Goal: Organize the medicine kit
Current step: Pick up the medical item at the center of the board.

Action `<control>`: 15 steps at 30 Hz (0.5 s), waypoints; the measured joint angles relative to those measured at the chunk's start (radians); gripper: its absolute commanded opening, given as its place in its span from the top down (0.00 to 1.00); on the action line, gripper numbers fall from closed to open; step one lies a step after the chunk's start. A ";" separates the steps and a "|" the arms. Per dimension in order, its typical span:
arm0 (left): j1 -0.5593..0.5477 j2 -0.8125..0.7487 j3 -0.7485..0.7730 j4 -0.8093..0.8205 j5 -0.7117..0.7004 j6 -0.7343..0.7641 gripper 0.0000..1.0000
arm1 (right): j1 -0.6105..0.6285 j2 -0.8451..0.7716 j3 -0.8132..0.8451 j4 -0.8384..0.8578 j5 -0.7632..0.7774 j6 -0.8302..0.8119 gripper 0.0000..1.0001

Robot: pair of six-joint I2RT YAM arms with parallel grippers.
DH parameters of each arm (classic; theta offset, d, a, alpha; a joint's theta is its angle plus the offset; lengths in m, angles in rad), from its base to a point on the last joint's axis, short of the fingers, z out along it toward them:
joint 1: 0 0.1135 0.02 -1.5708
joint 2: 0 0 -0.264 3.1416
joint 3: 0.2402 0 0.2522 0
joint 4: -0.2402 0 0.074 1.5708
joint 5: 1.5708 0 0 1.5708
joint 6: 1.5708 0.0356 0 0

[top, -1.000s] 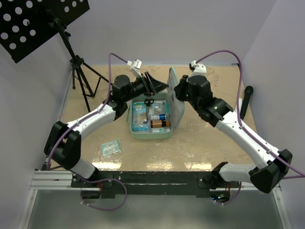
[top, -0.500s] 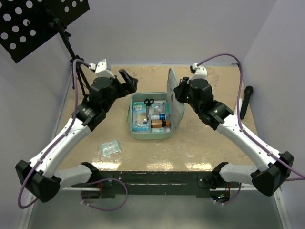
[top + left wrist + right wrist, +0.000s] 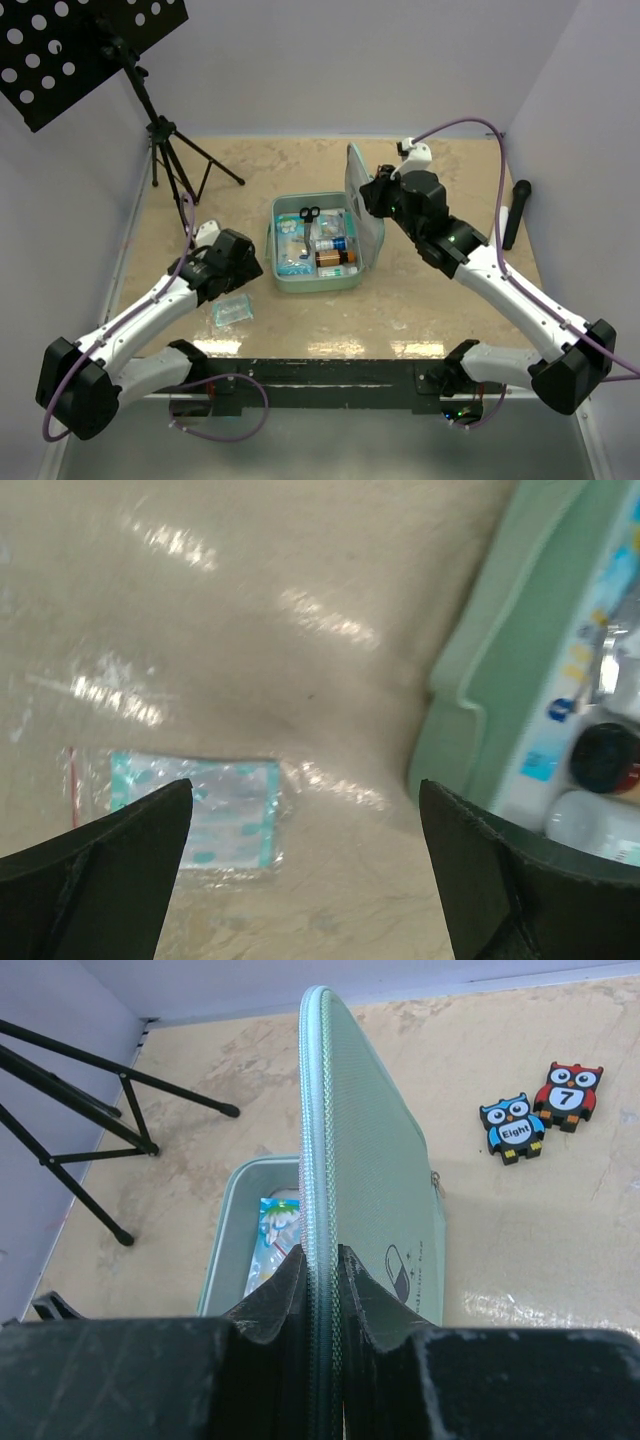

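The mint-green hinged zip medicine kit (image 3: 312, 284) lies open mid-way across the beige marbled table (image 3: 430, 290), with bottles and packets in its tray. The right gripper (image 3: 320, 1260) is clenched on the zippered edge of the lid, holding it upright (nearly vertical). The left gripper (image 3: 305, 792) hangs low, jaws spread wide and empty, between the kit and a clear teal-printed packet (image 3: 195, 815).

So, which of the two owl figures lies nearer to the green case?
The blue owl, marked Eight. The red owl, marked 7, lies beside it, on the side away from the case.
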 measured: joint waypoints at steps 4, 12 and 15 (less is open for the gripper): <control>0.000 -0.032 -0.095 -0.053 0.006 -0.112 0.00 | 0.000 -0.011 -0.012 0.009 -0.005 -0.001 1.00; -0.001 -0.010 -0.161 -0.068 0.007 -0.230 0.05 | 0.000 -0.024 -0.031 0.026 -0.010 -0.004 1.00; -0.001 0.019 -0.171 -0.045 0.013 -0.233 0.05 | 0.000 -0.025 -0.031 0.026 -0.010 -0.004 1.00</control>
